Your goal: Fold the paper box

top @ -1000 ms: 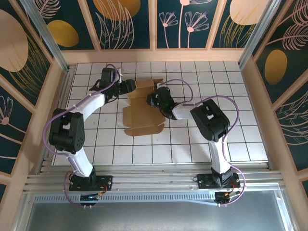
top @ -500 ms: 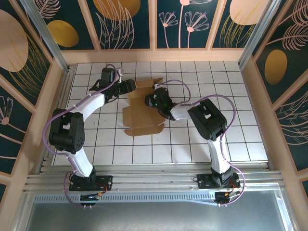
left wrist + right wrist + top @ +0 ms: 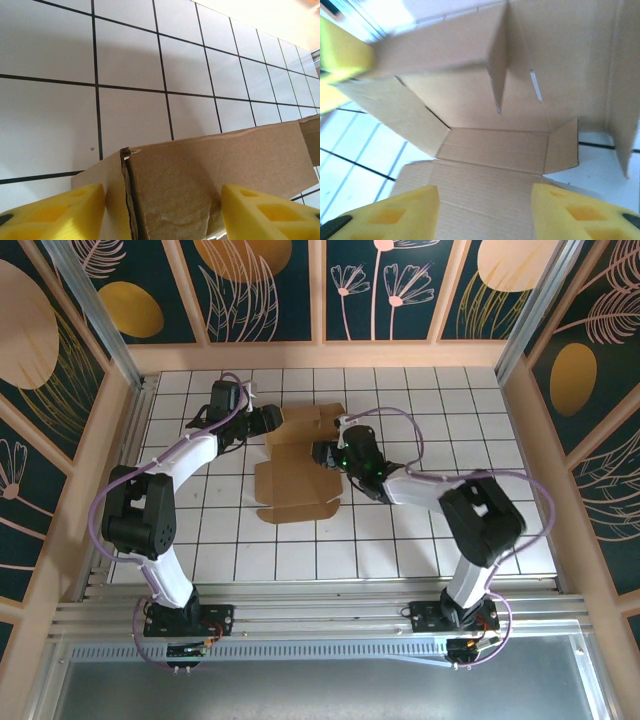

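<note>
The paper box (image 3: 293, 478) is a brown die-cut sheet lying partly folded on the tiles. Its back wall (image 3: 435, 47) and side flaps (image 3: 560, 147) stand raised. My left gripper (image 3: 268, 422) is at the sheet's back left corner. In the left wrist view its yellow fingers (image 3: 55, 210) stand wide apart on either side of a doubled cardboard wall (image 3: 175, 185), so the left gripper (image 3: 162, 212) is open. My right gripper (image 3: 322, 453) hovers at the sheet's right side. The right gripper (image 3: 485, 215) is open, with nothing between its fingers and the flat base panel (image 3: 490, 150) ahead of it.
White tiled floor (image 3: 400, 530) with black grid lines surrounds the sheet. Wooden rails and patterned walls (image 3: 320, 350) close in the back and both sides. The right arm's elbow (image 3: 480, 515) juts over the right-hand tiles.
The right gripper has opened wider, and its arm's elbow has swung out to the right. The left gripper has stayed put on the back left wall.
</note>
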